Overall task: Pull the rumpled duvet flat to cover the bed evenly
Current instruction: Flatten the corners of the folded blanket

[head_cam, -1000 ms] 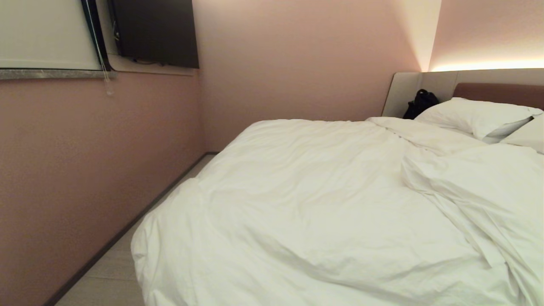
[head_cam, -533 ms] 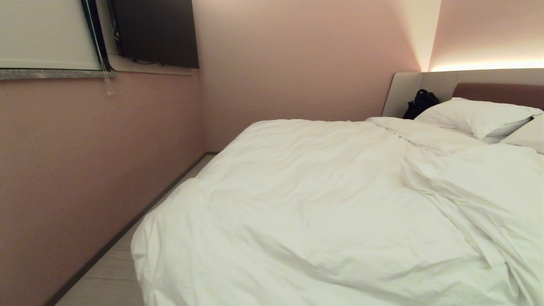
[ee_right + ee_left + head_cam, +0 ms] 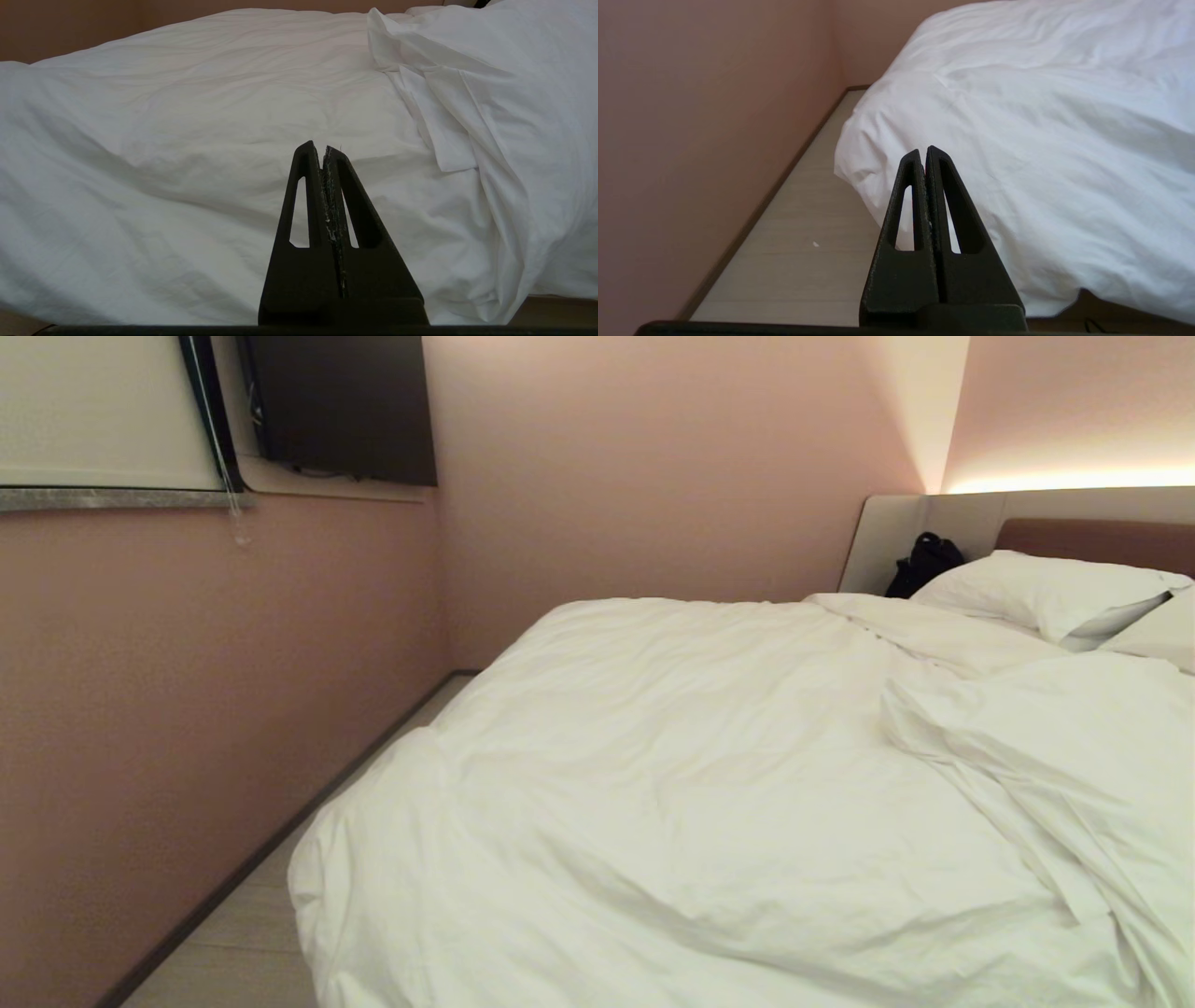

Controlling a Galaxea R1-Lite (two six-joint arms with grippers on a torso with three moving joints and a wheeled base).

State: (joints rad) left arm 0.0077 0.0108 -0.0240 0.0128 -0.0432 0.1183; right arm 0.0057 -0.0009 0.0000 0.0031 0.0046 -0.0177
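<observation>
Left gripper closed, empty; beside duvet

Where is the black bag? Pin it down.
In the head view the black bag sits far right at the bed's head end, against the pale headboard surround, just left of the pillow.

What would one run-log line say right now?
duvet: spread, rumpled at right | left gripper: shut, empty, near bed corner | right gripper: shut, empty, facing duvet
</observation>
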